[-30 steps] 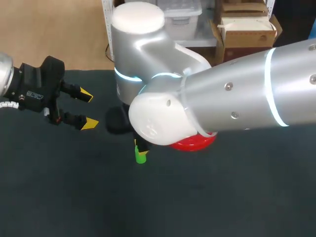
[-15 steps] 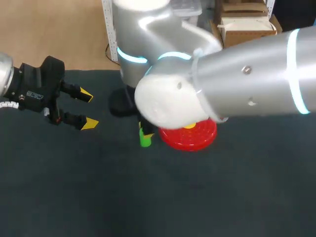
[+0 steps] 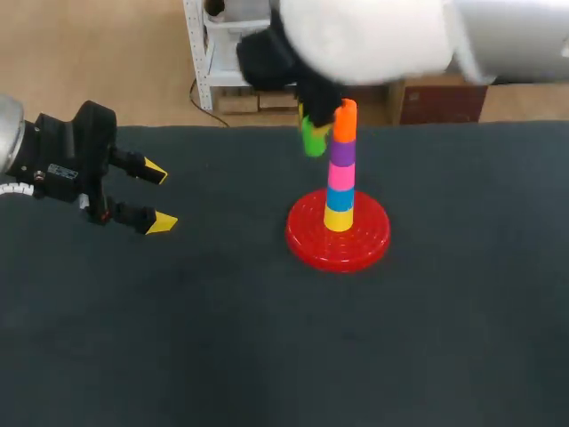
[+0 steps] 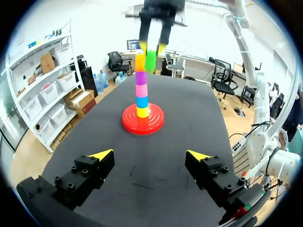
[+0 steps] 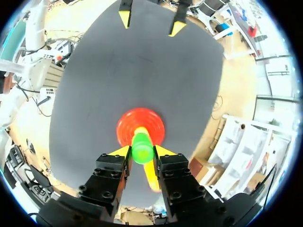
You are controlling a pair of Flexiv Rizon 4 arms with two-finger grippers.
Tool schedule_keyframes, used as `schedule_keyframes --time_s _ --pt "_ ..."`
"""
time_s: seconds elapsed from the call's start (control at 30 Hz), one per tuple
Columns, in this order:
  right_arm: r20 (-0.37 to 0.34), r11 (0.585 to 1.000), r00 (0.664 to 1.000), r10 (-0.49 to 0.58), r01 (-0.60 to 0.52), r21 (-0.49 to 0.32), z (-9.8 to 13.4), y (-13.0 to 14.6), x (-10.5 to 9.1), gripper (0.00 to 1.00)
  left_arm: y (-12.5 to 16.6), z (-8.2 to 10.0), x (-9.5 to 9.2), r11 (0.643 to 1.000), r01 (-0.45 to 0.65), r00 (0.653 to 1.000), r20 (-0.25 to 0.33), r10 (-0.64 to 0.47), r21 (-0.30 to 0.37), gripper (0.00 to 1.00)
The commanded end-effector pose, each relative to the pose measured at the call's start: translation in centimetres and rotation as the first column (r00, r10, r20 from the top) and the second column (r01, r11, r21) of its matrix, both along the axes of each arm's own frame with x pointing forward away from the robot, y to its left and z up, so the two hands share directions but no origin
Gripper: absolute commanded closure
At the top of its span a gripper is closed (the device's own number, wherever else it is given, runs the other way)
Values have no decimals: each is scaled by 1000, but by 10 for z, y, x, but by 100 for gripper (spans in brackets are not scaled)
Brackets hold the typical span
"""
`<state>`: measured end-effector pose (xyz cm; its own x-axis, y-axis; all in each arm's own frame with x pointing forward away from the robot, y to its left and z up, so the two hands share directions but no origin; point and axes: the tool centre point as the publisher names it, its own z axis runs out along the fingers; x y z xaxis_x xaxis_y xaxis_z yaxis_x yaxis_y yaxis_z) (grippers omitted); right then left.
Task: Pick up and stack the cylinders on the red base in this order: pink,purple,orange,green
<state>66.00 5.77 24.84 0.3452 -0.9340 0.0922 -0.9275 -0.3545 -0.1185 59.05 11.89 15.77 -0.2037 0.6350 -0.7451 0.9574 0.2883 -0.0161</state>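
Green cylinder [image 5: 142,147], short, glossy, clamped in right pincer [image 5: 142,151], left pincer [image 4: 149,155] spread wide

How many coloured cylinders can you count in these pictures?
6. Five sit stacked on the red base, bottom to top: yellow, blue, pink, purple, orange. The green one is held in the right arm's jaws beside the orange one.

Matt, felt-like cloth covers the dark grey tabletop [image 3: 222,338]. The round red plastic base [image 3: 307,242] is glossy, with ringed ridges. The stacked coloured plastic cylinders [image 3: 341,173] and the green plastic cylinder [image 3: 313,138] look smooth, semi-gloss. The left claw [image 3: 158,196] is matt black with yellow tips. The right arm's silver-white shell [image 3: 373,36] is smooth, glossy.
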Motion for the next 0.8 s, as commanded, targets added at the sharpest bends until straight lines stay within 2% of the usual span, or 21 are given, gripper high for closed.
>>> schedule_keyframes --time_s 0.03,0.17,0.33,0.8 --pt "7 999 1000 -26 26 28 34 -18 3 100 1 -1 0 1000 1 1000 4 -1 -4 0" --pt "9 997 999 -52 51 59 42 -26 17 100 1 -1 0 1000 1 1000 4 -1 -4 0" --pt "15 996 998 -56 54 66 51 -27 23 100 1 -1 0 1000 1 1000 4 -1 -4 0" --pt "-19 994 996 -91 92 56 40 -38 33 100 1 -1 0 1000 1 1000 4 -1 -4 0"
